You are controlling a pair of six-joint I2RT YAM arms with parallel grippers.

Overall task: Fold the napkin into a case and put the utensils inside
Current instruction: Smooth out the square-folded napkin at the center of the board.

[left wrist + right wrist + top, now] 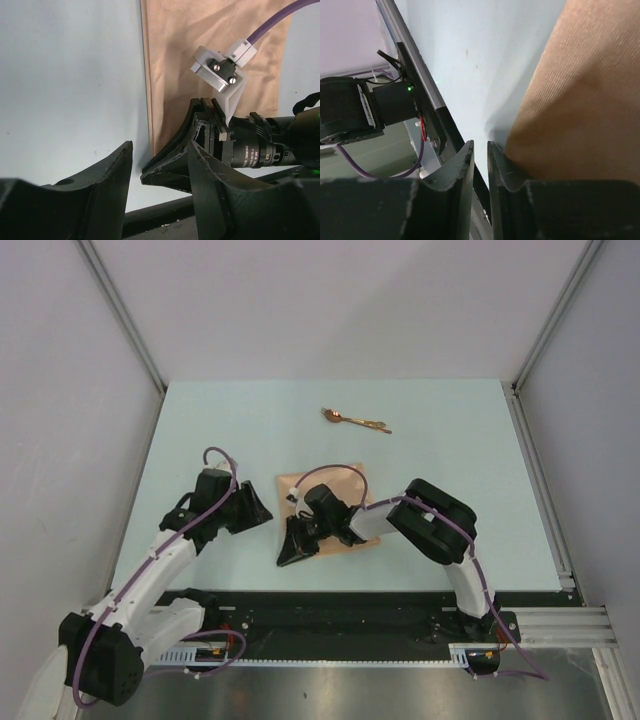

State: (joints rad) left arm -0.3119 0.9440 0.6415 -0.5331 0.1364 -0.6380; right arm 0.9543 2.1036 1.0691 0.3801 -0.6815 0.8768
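Observation:
The peach napkin (335, 488) lies flat near the table's middle; it also shows in the left wrist view (175, 75) and the right wrist view (580, 100). My right gripper (291, 554) rests at the napkin's near-left corner, its jaws almost together with nothing between them (480, 146); the cloth lies against the outer side of one finger. My left gripper (262, 508) is open and empty (160, 185), just left of the napkin's left edge, facing the right gripper (170, 170). The copper-gold utensils (355, 420) lie together farther back on the table.
The pale blue table (200, 430) ends in a black front rail (330, 605) just in front of the right gripper. Grey walls and metal posts enclose the left, back and right sides. A purple cable (270, 27) loops over the napkin.

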